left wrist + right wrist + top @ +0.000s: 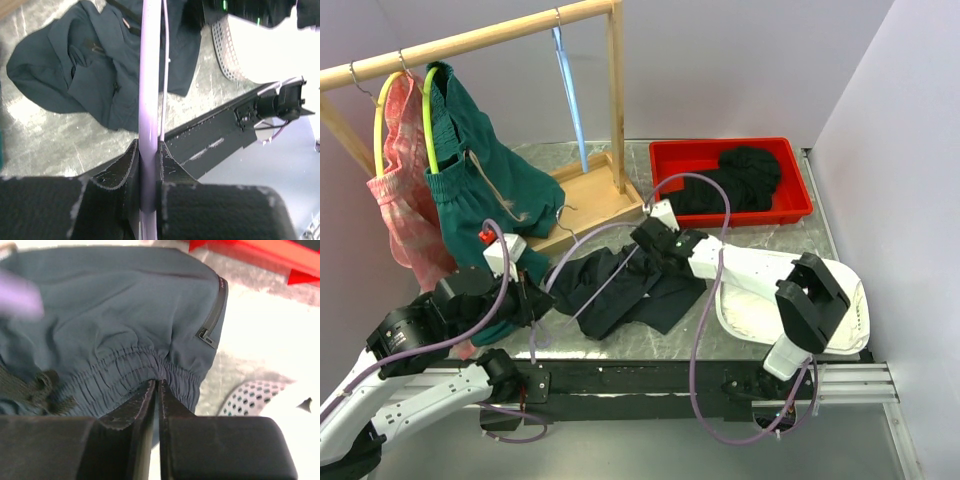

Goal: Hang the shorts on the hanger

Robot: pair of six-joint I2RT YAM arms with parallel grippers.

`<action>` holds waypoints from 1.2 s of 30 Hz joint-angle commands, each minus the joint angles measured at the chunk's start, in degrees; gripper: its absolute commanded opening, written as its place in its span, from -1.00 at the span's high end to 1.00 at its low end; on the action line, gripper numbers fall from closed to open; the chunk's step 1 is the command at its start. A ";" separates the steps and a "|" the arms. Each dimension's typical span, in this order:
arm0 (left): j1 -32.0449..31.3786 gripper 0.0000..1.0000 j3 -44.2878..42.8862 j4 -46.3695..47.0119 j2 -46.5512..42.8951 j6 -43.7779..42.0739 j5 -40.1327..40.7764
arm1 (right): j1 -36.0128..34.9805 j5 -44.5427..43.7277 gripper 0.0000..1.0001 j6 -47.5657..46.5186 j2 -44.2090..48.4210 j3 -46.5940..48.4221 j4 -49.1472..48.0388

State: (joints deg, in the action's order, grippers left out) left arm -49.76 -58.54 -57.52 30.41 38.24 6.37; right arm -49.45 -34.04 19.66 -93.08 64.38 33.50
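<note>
On the tabletop (pixel 820 240): the shorts (pixel 620 292) are lying crumpled at the centre.
Left hand (pixel 148 150): I am clamping it on the hanger (pixel 149 75), at 8 o'clock of the shorts.
Right hand (pixel 157 385): I am pinching it together on the shorts' waistband, at 1 o'clock.

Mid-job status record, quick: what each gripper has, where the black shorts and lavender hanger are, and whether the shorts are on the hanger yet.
left gripper: shut on thin lavender hanger, bar clamped between its fingers
right gripper: shut on elastic waistband of black soft fabric shorts
shorts location: crumpled on the grey table
shorts on hanger: not yet
</note>
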 commanded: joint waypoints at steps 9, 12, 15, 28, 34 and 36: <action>-0.25 0.98 -3.42 1.44 -1.41 -1.32 -8.37 | 6.47 6.79 0.82 -1.55 -4.65 11.99 -0.89; -0.16 0.98 -2.89 1.44 -1.06 -2.03 -10.41 | 6.47 7.59 0.82 -1.82 -6.06 14.36 0.16; -0.25 0.98 -2.54 1.62 -0.71 -2.56 -13.13 | 6.65 7.94 0.82 -2.17 -7.12 15.69 0.69; -0.25 0.98 0.88 7.42 5.09 -5.28 -11.74 | 7.09 10.05 0.82 -2.52 -6.07 20.17 3.07; -0.25 0.98 2.47 10.58 5.71 -6.16 -8.22 | 7.09 10.31 0.82 -2.87 -4.40 21.31 4.21; -0.16 0.98 3.87 12.59 5.45 -6.16 -7.26 | 7.00 11.10 0.82 -2.79 -3.78 21.75 4.65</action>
State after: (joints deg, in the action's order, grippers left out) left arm -49.76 -55.86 -52.97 36.60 33.61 -3.53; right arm -42.70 -23.88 17.45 -100.42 82.61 37.17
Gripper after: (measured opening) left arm 0.139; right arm 0.091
